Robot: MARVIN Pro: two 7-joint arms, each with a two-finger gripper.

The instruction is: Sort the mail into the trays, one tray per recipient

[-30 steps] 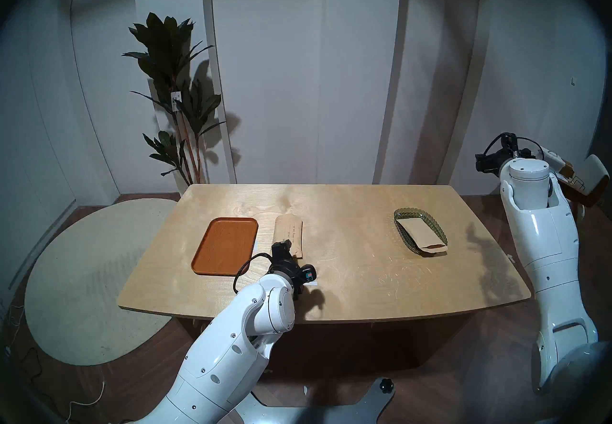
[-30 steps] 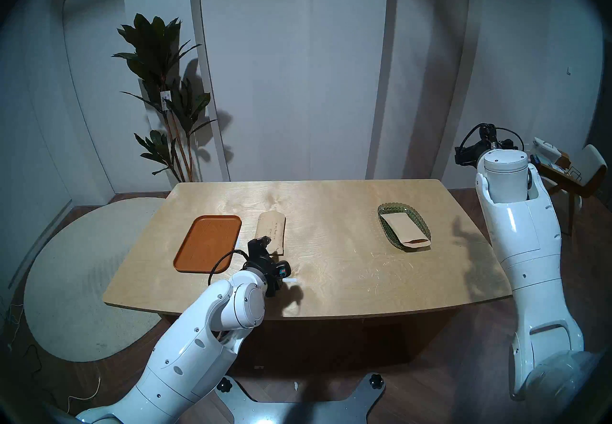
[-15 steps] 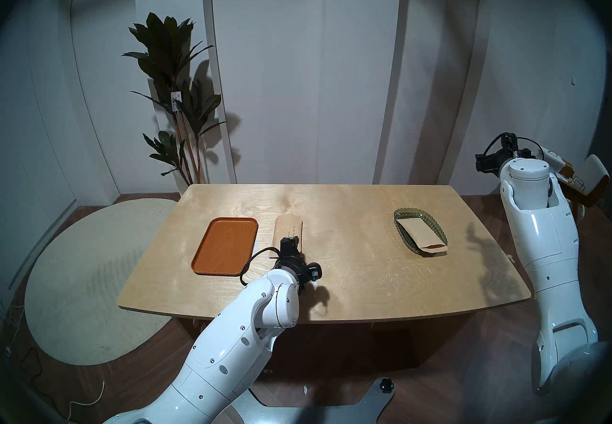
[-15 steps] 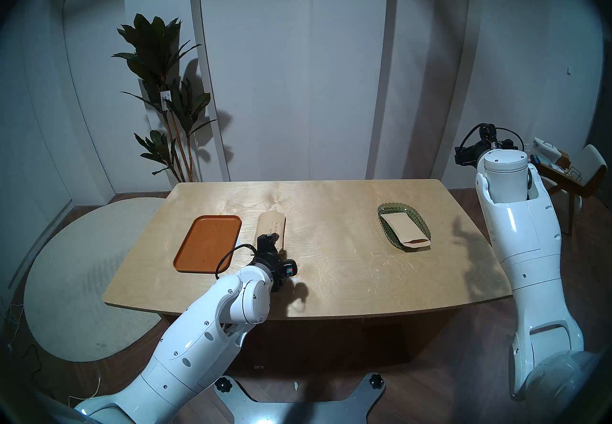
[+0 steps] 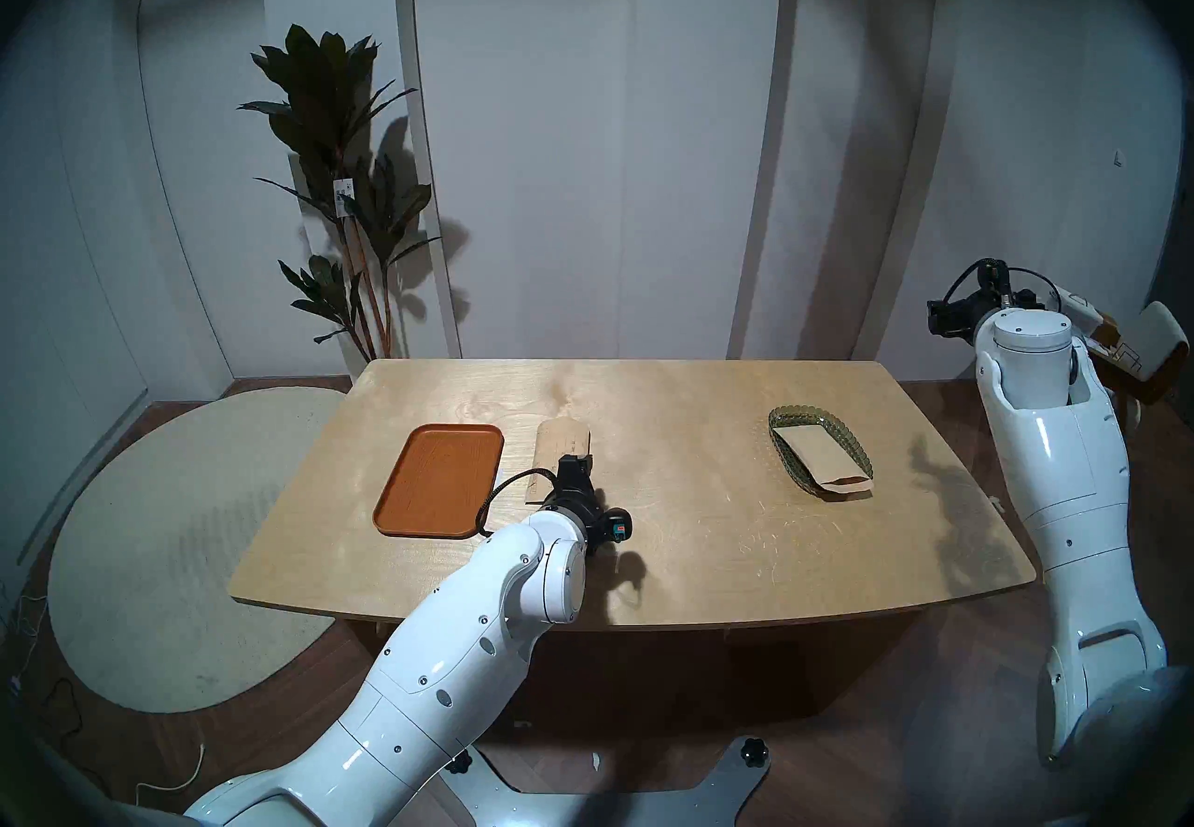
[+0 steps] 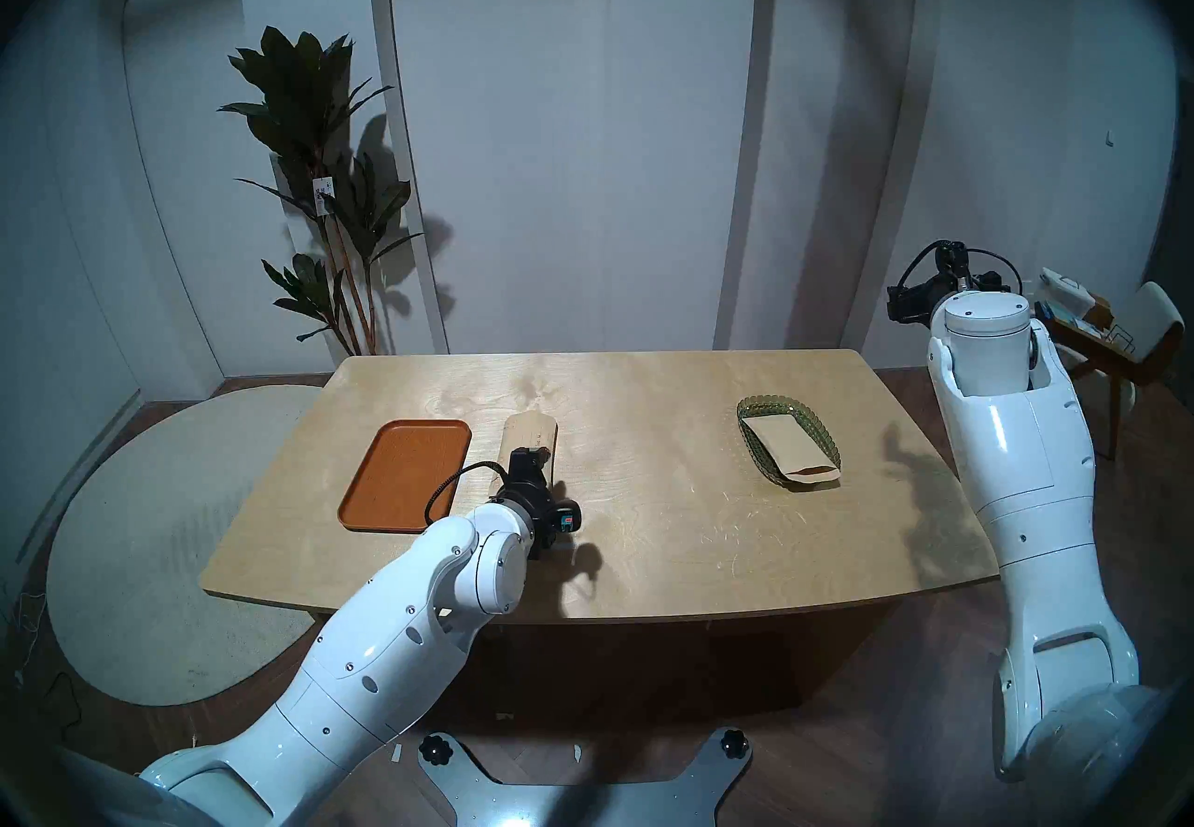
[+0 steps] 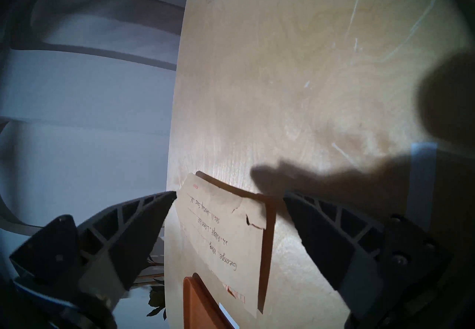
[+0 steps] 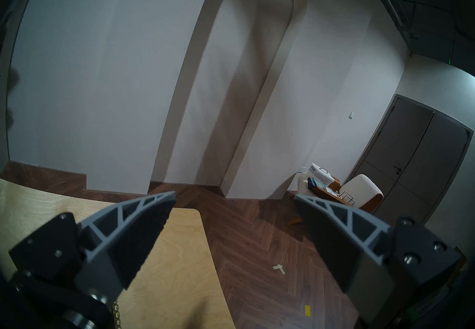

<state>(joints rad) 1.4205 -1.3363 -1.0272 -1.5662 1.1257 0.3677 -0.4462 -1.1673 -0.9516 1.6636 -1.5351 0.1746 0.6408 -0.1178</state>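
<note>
Left gripper (image 5: 575,462) just slid up-frame over the loose envelope (image 7: 226,238), fingers (image 7: 144,220) spread wide, nothing pinched yet, so the grab for the envelope looks close.

You're in a staged living-room set: arched wall panels (image 5: 517,128) at twelve o'clock, potted plant (image 5: 342,186) at ten, armchair (image 8: 362,192) at two.

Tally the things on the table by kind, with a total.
Envelopes: 2, one lying on the table beside the orange tray, one in the green dish.
Trays: 2, the orange tray and the green glass dish.
White tape strips: 2, one beside the orange tray, one near the table's front edge.
Total: 6.
</note>
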